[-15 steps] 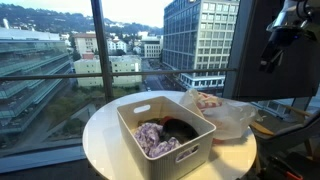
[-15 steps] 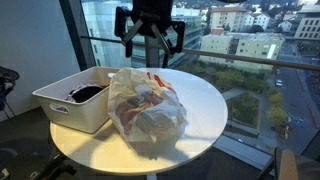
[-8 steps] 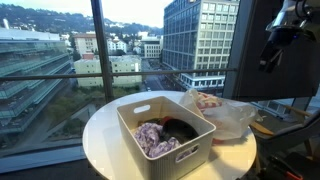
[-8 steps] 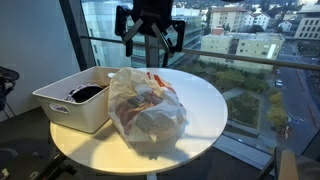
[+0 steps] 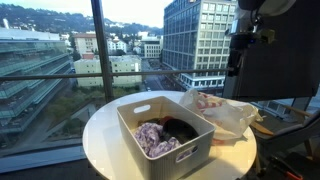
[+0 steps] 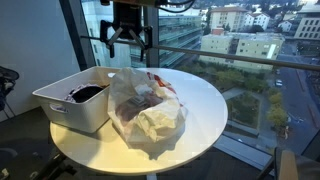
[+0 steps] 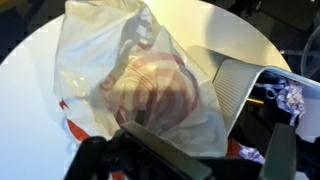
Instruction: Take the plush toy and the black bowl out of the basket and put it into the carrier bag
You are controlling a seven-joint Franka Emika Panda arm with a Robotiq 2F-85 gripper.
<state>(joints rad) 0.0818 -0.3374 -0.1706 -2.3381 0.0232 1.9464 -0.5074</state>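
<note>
Hovering, jaws wide apart and empty, now shifted toward the basket [image 6: 62, 108], carrier bag [image 6: 148, 108] beside it

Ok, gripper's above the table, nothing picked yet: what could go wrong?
The carrier bag lies slumped, with no open mouth visible, so a drop may slide off it. The plush toy and black bowl sit close together inside the basket; the open gripper could catch both or hit a wall.

White basket [image 5: 188, 158] sits on the round white table [image 5: 103, 128], with the plush toy [image 5: 152, 138] and black bowl [image 5: 182, 128] side by side inside. The carrier bag [image 5: 225, 113] lies crumpled just beside it. The gripper [image 5: 237, 62] hangs above the bag.
</note>
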